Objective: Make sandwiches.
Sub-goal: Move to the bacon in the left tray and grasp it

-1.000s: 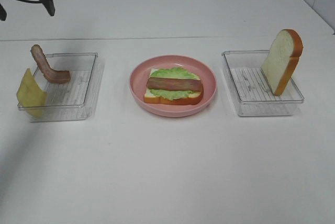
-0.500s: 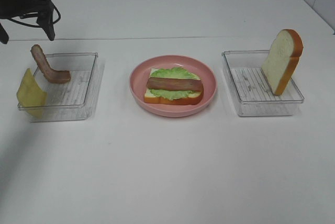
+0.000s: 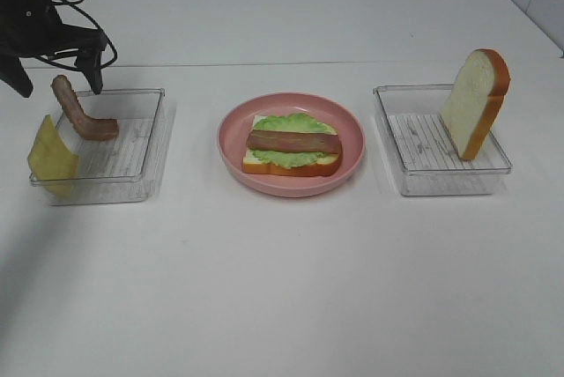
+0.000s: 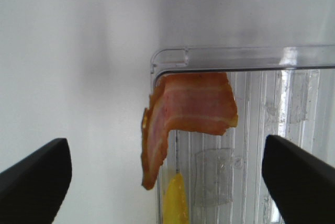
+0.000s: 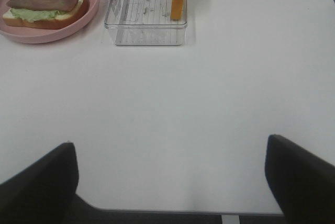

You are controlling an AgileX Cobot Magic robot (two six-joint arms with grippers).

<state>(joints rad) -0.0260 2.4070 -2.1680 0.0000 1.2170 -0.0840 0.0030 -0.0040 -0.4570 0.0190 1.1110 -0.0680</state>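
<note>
On the white tabletop (image 3: 282, 289) the pink round plate (image 3: 352, 144) sits in the middle, and this is where the sandwich (image 3: 292, 150) is being built. So far it is one white toy bread slice with an orange-brown crust lying flat, with green lettuce and a single brown-pink bacon strip on top.

The parts yet to go on are kept in the clear plastic trays on either side. They are propped on edge rather than laid flat, which probably gives the jaws an edge to pinch. In the left clear tray (image 3: 132, 144) a bent brown-pink bacon strip (image 3: 81, 117) leans with one end raised at the far corner. A yellow cheese slice (image 3: 51, 158) stands against the near left wall. In the right clear tray (image 3: 423, 174) the second white bread slice (image 3: 476, 104) stands upright against the wall.

The left gripper (image 3: 58, 89) hangs over the left tray's far corner with its jaws wide apart. They straddle the raised bacon end and touch nothing. This looks like the line-up for a pinch on that strip, though the cheese just below may be the target instead. The right gripper (image 5: 170, 182) is also spread open and empty, resting back over bare tabletop well short of its tray.
</note>
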